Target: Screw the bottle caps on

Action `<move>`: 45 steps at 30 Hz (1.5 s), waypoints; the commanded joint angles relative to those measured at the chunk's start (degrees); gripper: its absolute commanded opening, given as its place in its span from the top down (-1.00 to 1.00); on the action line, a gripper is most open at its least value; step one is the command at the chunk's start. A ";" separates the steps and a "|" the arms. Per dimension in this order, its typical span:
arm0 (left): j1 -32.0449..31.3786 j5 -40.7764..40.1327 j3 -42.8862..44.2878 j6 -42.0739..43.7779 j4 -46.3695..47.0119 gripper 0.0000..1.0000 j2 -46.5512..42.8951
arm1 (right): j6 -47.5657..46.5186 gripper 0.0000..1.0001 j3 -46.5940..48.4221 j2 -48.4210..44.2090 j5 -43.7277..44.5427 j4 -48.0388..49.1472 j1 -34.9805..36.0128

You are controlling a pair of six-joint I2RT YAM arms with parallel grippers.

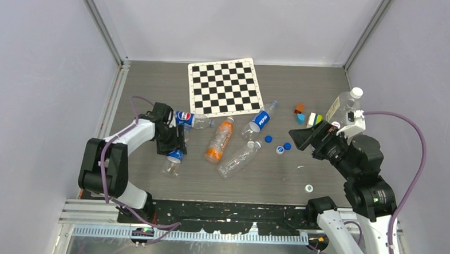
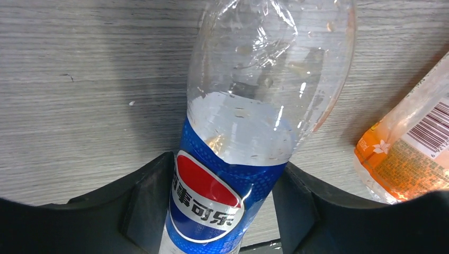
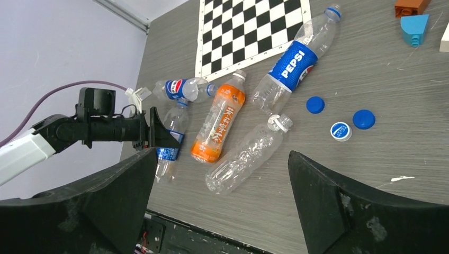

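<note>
Two blue bottle caps (image 1: 268, 138) (image 1: 287, 146) and a white-topped one (image 1: 279, 149) lie loose right of the middle, seen also as caps (image 3: 315, 105) (image 3: 364, 119) (image 3: 341, 131). Another white cap (image 1: 309, 188) lies nearer the front. My left gripper (image 1: 174, 150) (image 2: 222, 211) is closing on a small clear Pepsi bottle (image 2: 265, 79) (image 1: 173, 163) lying at the left, both fingers beside its blue label. My right gripper (image 1: 301, 136) (image 3: 222, 185) hangs open over the table, nothing between its fingers.
A second small Pepsi bottle (image 1: 191, 120), an orange-label bottle (image 1: 219, 139), a clear bottle (image 1: 239, 159) and a larger Pepsi bottle (image 1: 260, 120) lie mid-table. A chessboard mat (image 1: 224, 87) lies behind. Small blocks (image 1: 299, 112) and a capped upright bottle (image 1: 345, 105) stand at the right.
</note>
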 commanded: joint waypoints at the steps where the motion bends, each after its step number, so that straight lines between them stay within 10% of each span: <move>1: 0.18 2.59 1.40 1.12 -0.28 -0.26 0.25 | -2.46 -0.99 2.05 5.37 -1.27 1.09 0.19; 24: -1.19 17.41 -3.87 14.43 10.81 0.07 -44.22 | -9.34 -0.84 18.01 35.78 6.86 -15.16 3.85; 45: -2.19 20.11 -7.78 24.87 31.67 0.15 -53.65 | -2.54 -0.26 20.86 68.23 18.11 -4.35 10.40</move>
